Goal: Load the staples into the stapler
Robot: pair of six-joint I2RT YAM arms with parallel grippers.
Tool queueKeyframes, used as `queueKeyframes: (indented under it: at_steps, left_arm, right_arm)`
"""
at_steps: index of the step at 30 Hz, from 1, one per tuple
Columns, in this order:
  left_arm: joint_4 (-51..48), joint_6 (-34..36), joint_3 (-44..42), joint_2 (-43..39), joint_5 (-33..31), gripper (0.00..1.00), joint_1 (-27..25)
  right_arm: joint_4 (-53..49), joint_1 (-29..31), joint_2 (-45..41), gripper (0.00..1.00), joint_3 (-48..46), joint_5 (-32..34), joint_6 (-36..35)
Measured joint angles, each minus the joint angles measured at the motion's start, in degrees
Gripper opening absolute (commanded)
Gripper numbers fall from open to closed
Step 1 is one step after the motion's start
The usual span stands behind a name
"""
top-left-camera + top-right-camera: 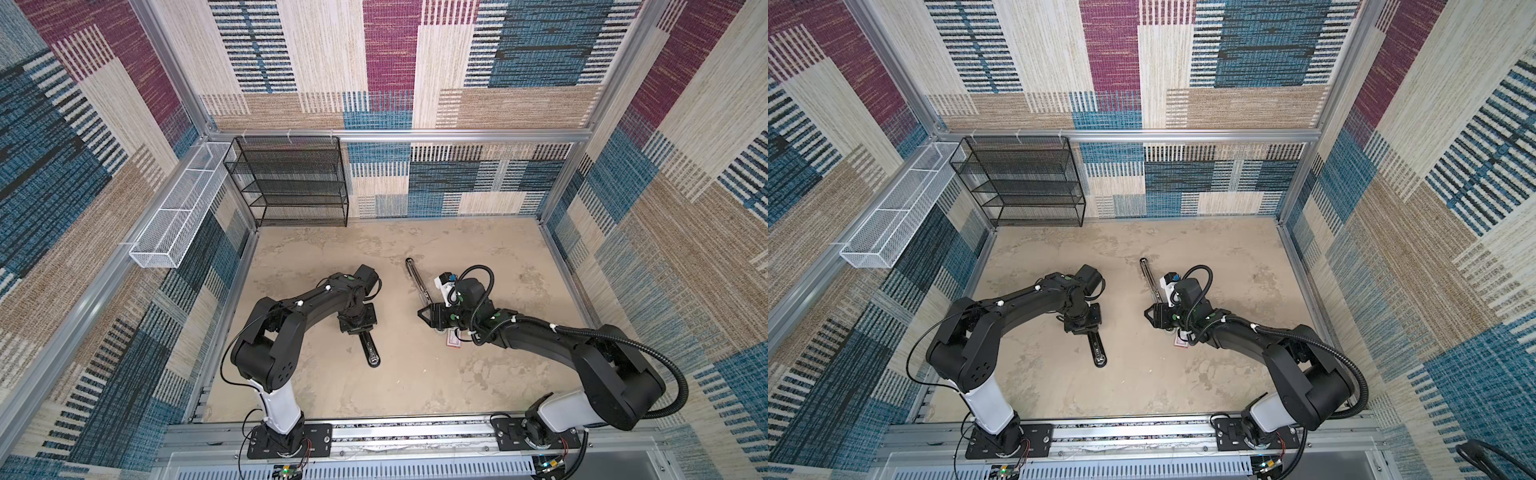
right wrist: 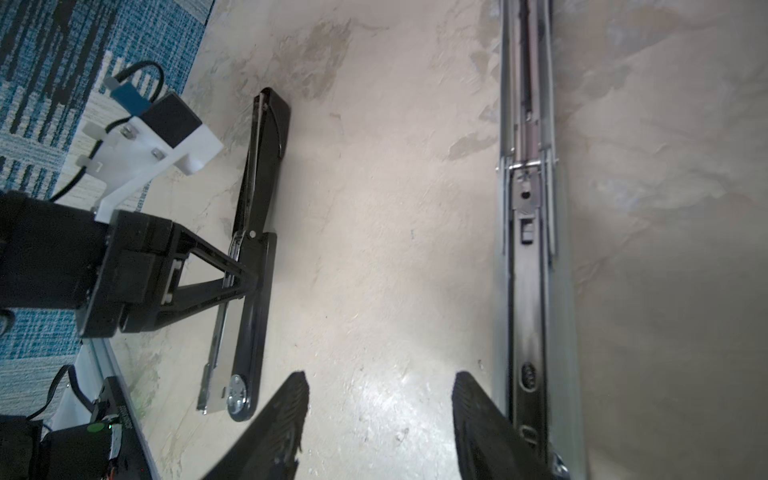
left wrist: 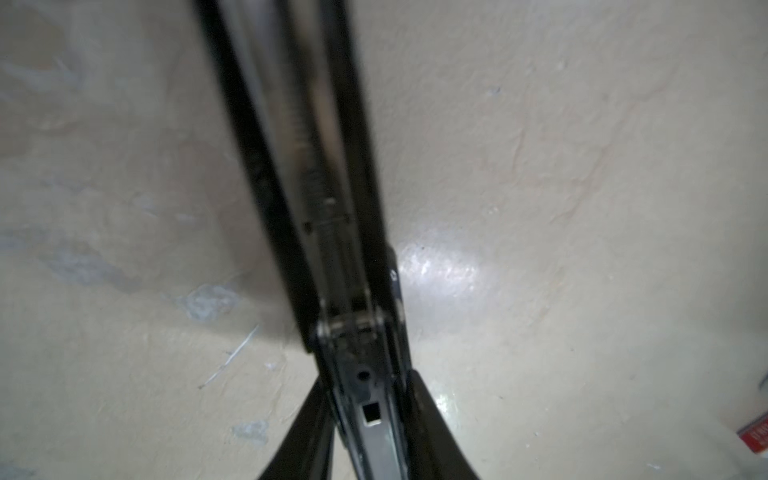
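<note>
left claw clenched on the opened stapler, staple box off to its right

clenched with the left claw (image 2: pixel 248 272) across the stapler (image 2: pixel 249 324), just past the hinge, with a finger pressed to each side of the metal channel in the left wrist view. probably a firm grip, though that view is blurred. folded out flat on the counter (image 1: pixel 478 257), with the black lid pointing away from the robot and the base with its bright magazine pointing toward it. only that near end (image 1: pixel 371 353) clear of the left arm in both top views.

to the right of the stapler and well apart from it, flat on the counter: the small white staple box with a red mark (image 1: pixel 452 340), partly covered by the right arm's wrist in both top views. no telling the staples themselves from here.

between the stapler and that box, a little farther back: the right claw (image 2: pixel 380 382), released, fingers spread wide with bare counter between them.

right of the stapler and farther back again: a second stapler (image 2: pixel 528 270), also opened out long, metal channel and spring showing. just beside one finger of the right claw, touching or not impossible to tell.
</note>
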Motion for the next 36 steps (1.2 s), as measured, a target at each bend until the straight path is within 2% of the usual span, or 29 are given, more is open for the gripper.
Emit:
queueKeyframes:
  at_steps: [7,11,16,28,32,36]
  left_arm:
    - [-1.38,1.18,1.57,1.51,-1.33,0.14,-0.52]
    - [-2.43,3.30,3.54,2.86,-2.45,0.12,-0.70]
    - [-2.64,7.28,8.57,6.19,-4.81,0.11,-0.72]
    - [-5.01,14.78,27.50,18.93,-8.00,0.11,-0.07]
    - [-6.45,15.74,32.72,22.12,-8.00,0.11,0.79]
    - [-7.15,16.50,34.67,23.04,-7.98,0.11,1.42]
  right_arm:
    - [-1.68,-1.16,1.44,0.59,1.84,2.12,0.00]
    - [-2.91,-1.92,2.40,0.58,3.19,2.95,0.02]
    - [-4.09,-2.69,4.52,0.59,6.16,5.57,0.04]
    - [-6.12,-4.26,12.98,0.58,11.69,7.23,-0.04]
    - [-6.14,-4.26,15.17,0.54,12.26,5.75,-0.02]
    - [-6.14,-4.28,16.65,0.45,12.39,3.74,0.07]
